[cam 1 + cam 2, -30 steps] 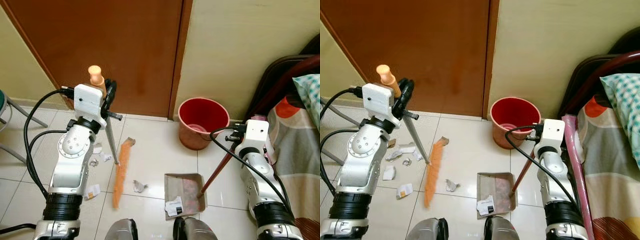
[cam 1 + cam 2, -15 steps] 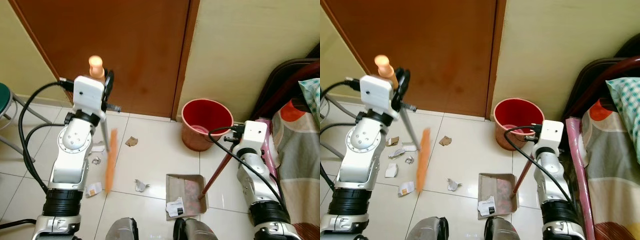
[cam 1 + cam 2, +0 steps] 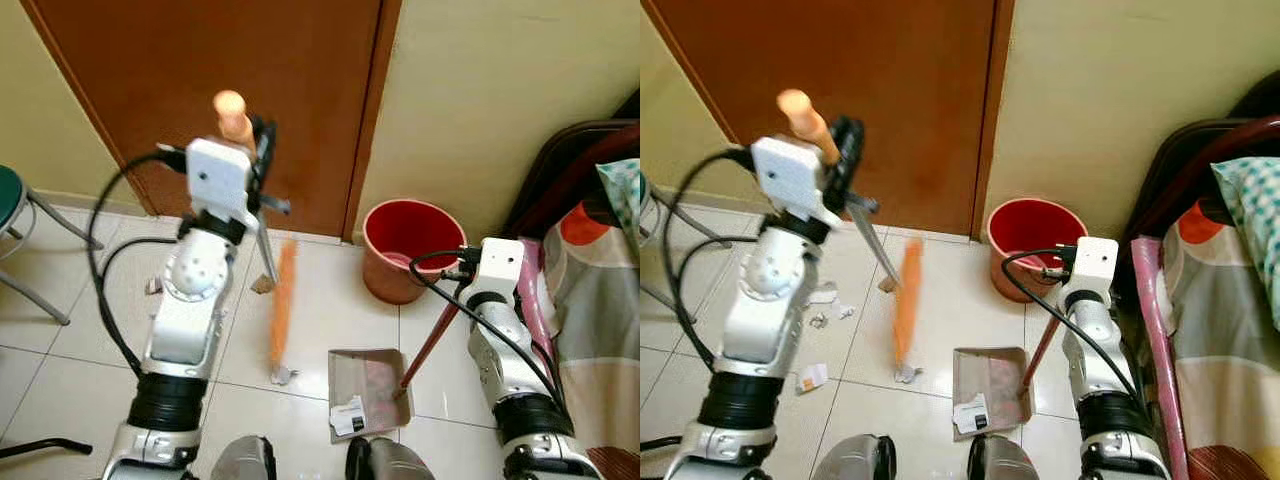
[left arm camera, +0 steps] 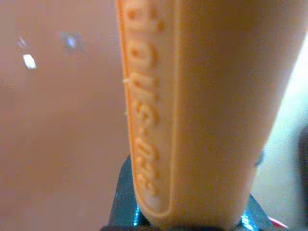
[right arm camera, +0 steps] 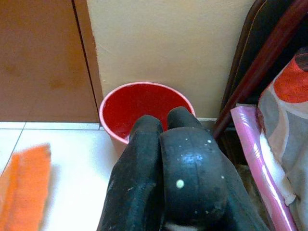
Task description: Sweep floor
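My left gripper (image 3: 262, 160) is raised in front of the brown door, shut on the orange broom handle (image 3: 232, 110), which looms close in the left wrist view (image 4: 192, 120). The orange broom head (image 3: 282, 303) hangs just over the tiles, its lower end by a crumpled paper scrap (image 3: 282, 375) just left of the grey dustpan (image 3: 366, 383). White paper (image 3: 348, 415) lies in the pan. My right gripper (image 5: 161, 124) is shut on the dustpan's red handle (image 3: 430, 345). More scraps (image 3: 830, 297) lie on the tiles to the left.
A red bucket (image 3: 412, 245) stands against the wall beyond the dustpan. A bed with a patterned blanket (image 3: 600, 270) lies close on the right. A green stool (image 3: 8, 195) is at the far left. The closed door (image 3: 200, 60) is ahead. My feet (image 3: 310, 462) are at the bottom edge.
My left arm has swung the broom to the right, carrying the head from the scraps on the left toward the dustpan. The right arm holds the dustpan still.
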{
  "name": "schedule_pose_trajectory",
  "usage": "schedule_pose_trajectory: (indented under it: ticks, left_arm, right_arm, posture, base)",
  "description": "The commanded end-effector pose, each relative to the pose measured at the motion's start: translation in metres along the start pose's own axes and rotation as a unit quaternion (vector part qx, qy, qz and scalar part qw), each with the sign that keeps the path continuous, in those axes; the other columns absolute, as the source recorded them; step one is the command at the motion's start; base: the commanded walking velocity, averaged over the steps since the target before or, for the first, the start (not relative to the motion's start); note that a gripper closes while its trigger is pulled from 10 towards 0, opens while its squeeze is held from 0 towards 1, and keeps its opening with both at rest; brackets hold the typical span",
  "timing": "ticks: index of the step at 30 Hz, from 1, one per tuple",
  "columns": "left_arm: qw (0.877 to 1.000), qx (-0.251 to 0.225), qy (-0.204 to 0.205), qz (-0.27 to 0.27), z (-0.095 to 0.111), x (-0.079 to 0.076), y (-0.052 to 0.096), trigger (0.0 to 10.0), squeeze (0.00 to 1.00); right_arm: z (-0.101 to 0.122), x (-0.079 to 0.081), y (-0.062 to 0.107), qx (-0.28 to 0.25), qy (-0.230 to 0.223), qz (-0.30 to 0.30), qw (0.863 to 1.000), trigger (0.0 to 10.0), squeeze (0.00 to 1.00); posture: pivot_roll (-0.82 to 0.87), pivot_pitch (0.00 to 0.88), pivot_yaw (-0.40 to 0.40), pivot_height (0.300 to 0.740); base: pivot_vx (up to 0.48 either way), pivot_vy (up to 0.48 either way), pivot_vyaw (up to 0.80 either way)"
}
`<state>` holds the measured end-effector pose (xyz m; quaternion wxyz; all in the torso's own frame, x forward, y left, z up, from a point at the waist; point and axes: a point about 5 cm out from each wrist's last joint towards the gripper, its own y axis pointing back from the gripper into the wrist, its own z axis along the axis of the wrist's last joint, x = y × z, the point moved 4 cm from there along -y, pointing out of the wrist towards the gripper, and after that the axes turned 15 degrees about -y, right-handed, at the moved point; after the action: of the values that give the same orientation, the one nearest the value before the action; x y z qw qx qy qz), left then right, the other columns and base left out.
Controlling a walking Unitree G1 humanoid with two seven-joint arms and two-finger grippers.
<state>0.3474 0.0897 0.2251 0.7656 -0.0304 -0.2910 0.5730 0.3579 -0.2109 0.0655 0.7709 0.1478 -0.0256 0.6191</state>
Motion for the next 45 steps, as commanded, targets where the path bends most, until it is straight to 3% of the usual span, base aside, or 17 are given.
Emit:
schedule_pose_trajectory:
  ticks: [1, 2, 4, 10, 19, 27, 30, 32, 36, 42, 45]
  left_arm:
    - [0.998, -0.059, -0.007, 0.019, 0.028, 0.007, -0.005, 10.0, 0.00]
    - [0.998, -0.060, 0.021, 0.022, 0.029, 0.006, -0.004, 10.0, 0.00]
    - [0.998, -0.054, 0.039, 0.020, 0.027, 0.003, -0.002, 10.0, 0.00]
    - [0.998, -0.008, 0.065, -0.013, 0.008, -0.017, 0.010, 10.0, 0.00]
    - [0.998, 0.038, 0.037, -0.044, -0.011, -0.029, 0.037, 10.0, 0.00]
    - [0.995, 0.067, 0.050, -0.050, -0.023, -0.034, 0.049, 10.0, 0.00]
    - [0.994, 0.075, 0.067, -0.045, -0.026, -0.039, 0.049, 10.0, 0.00]
    - [0.990, 0.089, 0.103, -0.033, -0.031, -0.047, 0.045, 10.0, 0.00]
    - [0.984, 0.092, 0.153, -0.008, -0.030, -0.054, 0.032, 10.0, 0.00]
    - [0.986, 0.041, 0.160, 0.009, -0.007, -0.052, 0.006, 10.0, 0.00]
    - [0.985, 0.035, 0.167, 0.015, -0.004, -0.050, 0.002, 10.0, 0.00]
  right_arm:
    - [0.001, -0.001, -0.001, -0.001, 0.014, -0.005, 1.000, 10.0, 0.00]
    - [0.002, -0.001, -0.001, -0.003, 0.012, -0.006, 1.000, 10.0, 0.00]
    - [0.002, -0.002, -0.001, -0.005, 0.012, -0.009, 1.000, 10.0, 0.00]
    - [0.001, -0.004, 0.002, -0.009, 0.007, -0.015, 1.000, 10.0, 0.00]
    - [0.006, -0.007, 0.000, -0.020, 0.008, -0.026, 0.999, 10.0, 0.00]
    - [0.015, -0.009, -0.006, -0.032, 0.004, -0.043, 0.999, 10.0, 0.00]
    - [0.016, -0.010, -0.007, -0.033, -0.014, -0.057, 0.998, 10.0, 0.00]
    - [0.017, -0.008, -0.010, -0.027, -0.048, -0.071, 0.996, 10.0, 0.00]
    - [0.020, 0.001, -0.012, -0.030, -0.052, -0.064, 0.996, 10.0, 0.00]
    - [0.014, 0.009, -0.012, -0.019, -0.065, -0.060, 0.996, 10.0, 0.00]
    - [0.012, 0.012, -0.012, -0.015, -0.067, -0.058, 0.996, 10.0, 0.00]
  posture:
    - [0.05, 0.108, -0.058, 0.740]
    - [0.04, 0.110, -0.056, 0.740]
    - [0.03, 0.116, -0.048, 0.740]
    - [0.03, 0.128, -0.034, 0.740]
    - [0.03, 0.141, -0.037, 0.740]
    - [0.03, 0.141, -0.042, 0.740]
    - [0.03, 0.141, -0.042, 0.740]
    - [0.02, 0.134, -0.045, 0.740]
    - [0.01, 0.128, -0.049, 0.740]
    - [0.00, 0.120, -0.051, 0.740]
    - [0.00, 0.120, -0.051, 0.740]
  base:
    - [0.000, 0.000, 0.00]
    - [0.000, 0.000, 0.00]
    - [0.000, 0.000, 0.00]
    - [0.000, 0.000, 0.00]
    - [0.000, 0.000, 0.00]
    - [0.000, 0.000, 0.00]
    - [0.000, 0.000, 0.00]
    - [0.000, 0.000, 0.00]
    - [0.000, 0.000, 0.00]
    - [0.000, 0.000, 0.00]
    - [0.000, 0.000, 0.00]
